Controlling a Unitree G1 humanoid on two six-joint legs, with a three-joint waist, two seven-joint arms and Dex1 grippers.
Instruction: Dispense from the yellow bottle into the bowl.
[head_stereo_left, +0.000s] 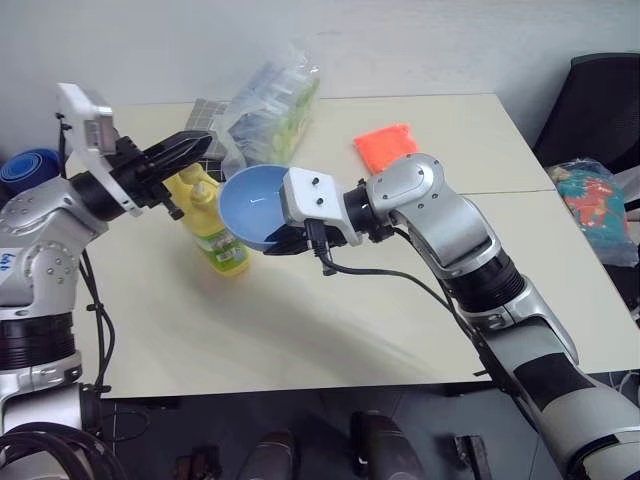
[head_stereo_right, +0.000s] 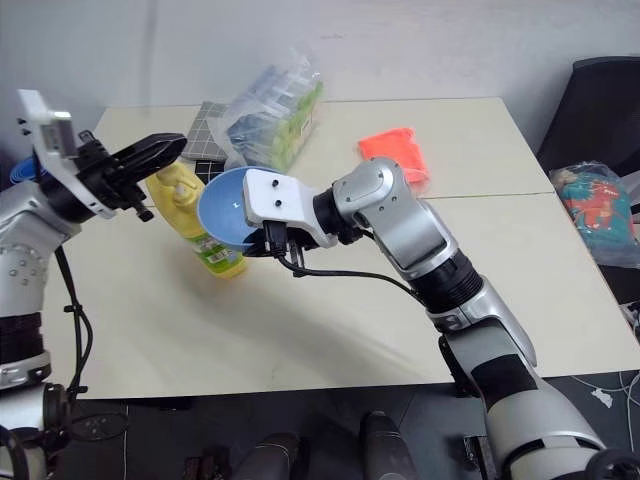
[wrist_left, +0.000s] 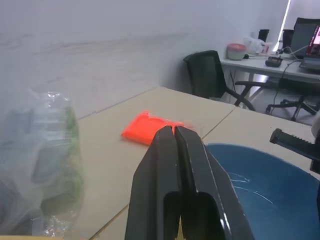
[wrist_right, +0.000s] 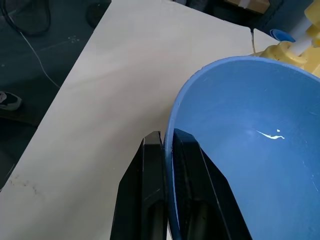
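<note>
Right gripper (wrist_right: 165, 145) clamped on rim of bowl (head_stereo_left: 255, 205), held tilted in air beside yellow bottle (head_stereo_left: 212, 228) standing on table (head_stereo_left: 330, 320); left gripper (head_stereo_left: 190, 148) pinched together, empty, above bottle top (risk: thin rim grip slips, bowl drops or knocks bottle)

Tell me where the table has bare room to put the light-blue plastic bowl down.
The near half of the table, in front of the yellow bottle, is bare, as is its right part past the orange cloth. The far left is crowded by the plastic bag.
</note>
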